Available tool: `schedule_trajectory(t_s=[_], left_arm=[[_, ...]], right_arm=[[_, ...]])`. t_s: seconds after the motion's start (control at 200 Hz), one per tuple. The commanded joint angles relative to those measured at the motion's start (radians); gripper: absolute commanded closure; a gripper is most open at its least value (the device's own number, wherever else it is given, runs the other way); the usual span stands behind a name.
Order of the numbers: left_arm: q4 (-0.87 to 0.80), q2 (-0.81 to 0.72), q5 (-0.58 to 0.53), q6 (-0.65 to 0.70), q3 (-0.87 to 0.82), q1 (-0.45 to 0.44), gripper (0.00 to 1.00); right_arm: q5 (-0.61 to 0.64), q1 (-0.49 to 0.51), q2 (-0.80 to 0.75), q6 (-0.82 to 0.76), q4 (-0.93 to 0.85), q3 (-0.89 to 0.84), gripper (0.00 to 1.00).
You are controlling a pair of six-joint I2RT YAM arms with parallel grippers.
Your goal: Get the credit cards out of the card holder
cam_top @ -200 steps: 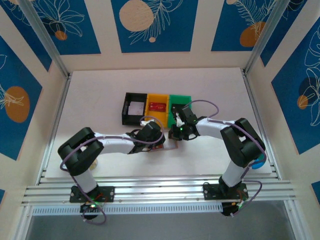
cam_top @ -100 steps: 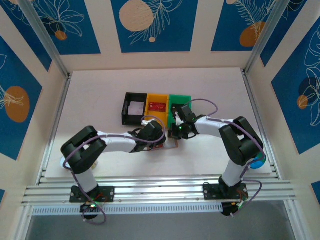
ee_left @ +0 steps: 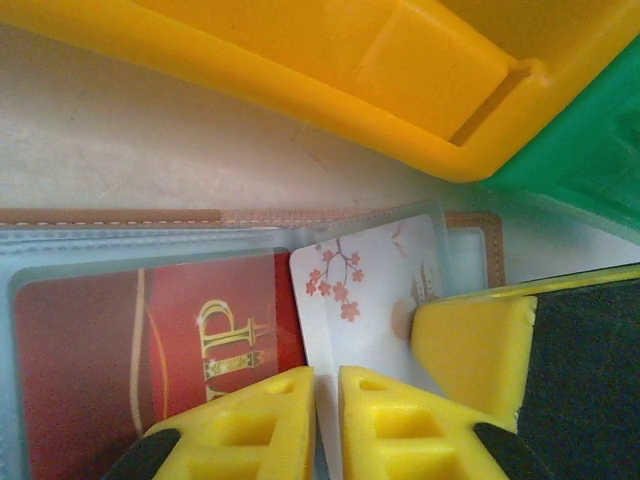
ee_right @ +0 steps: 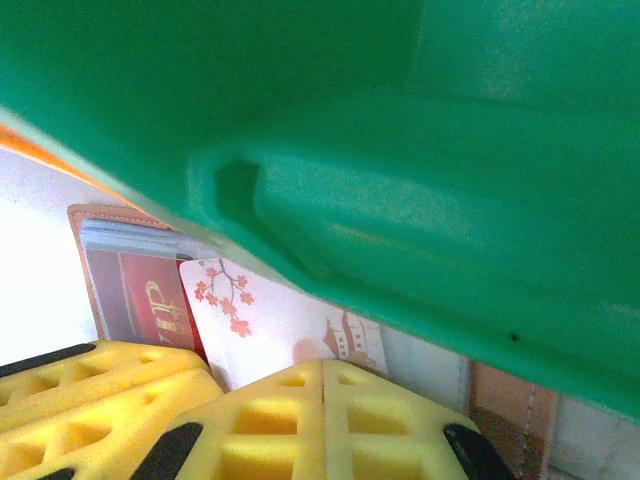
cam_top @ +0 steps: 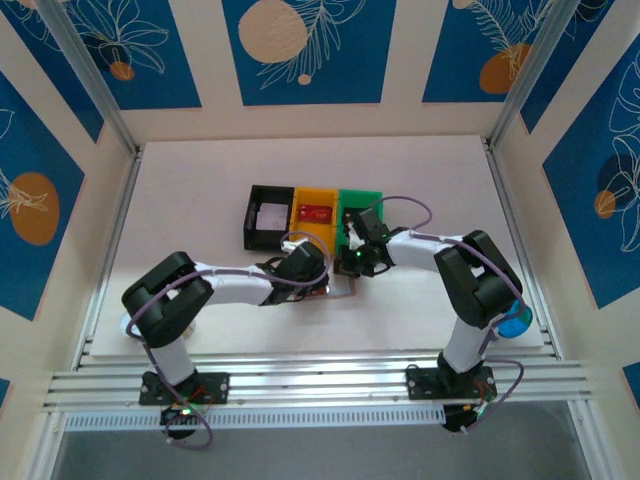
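Note:
The card holder (ee_left: 110,216) (cam_top: 335,287) lies open on the table, tan edge showing, just in front of the bins. A red VIP card (ee_left: 150,330) sits in its clear left pocket. A white card with red blossoms (ee_left: 375,280) lies beside it, partly out of its pocket. My left gripper (ee_left: 326,375) is closed to a thin slit, with the white card's left edge running into it. My right gripper (ee_right: 322,368) is shut, its tips pressed on the white card (ee_right: 270,320) under the green bin's rim. Both grippers meet over the holder (cam_top: 352,268).
Three bins stand in a row right behind the holder: black (cam_top: 268,217), yellow (cam_top: 314,215) with a red card inside, and green (cam_top: 360,205). The green bin (ee_right: 400,150) overhangs my right gripper closely. The yellow bin's wall (ee_left: 300,60) is close ahead of my left fingers.
My left jaws have closed in to a narrow slit. My right gripper has crept slightly left toward the left one. The holder has stayed in place.

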Motion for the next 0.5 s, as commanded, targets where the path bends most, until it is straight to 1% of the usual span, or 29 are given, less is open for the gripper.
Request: schedule_trajectory(t_s=[0.0, 0.175, 0.345, 0.495], left_arm=[[0.013, 0.016, -0.014, 0.001, 0.004, -0.014, 0.88], [0.028, 0.016, -0.016, 0.000, 0.002, -0.016, 0.90], [0.042, 0.005, -0.026, 0.002, -0.005, -0.020, 1.00], [0.042, -0.024, -0.042, 0.010, -0.019, -0.023, 1.00]], right_arm=[[-0.019, 0.023, 0.046, -0.015, -0.047, 0.006, 1.00], [-0.028, 0.028, 0.054, -0.019, -0.049, 0.013, 1.00], [-0.034, 0.032, 0.056, -0.023, -0.051, 0.018, 1.00], [-0.036, 0.032, 0.045, -0.027, -0.048, 0.015, 1.00]])
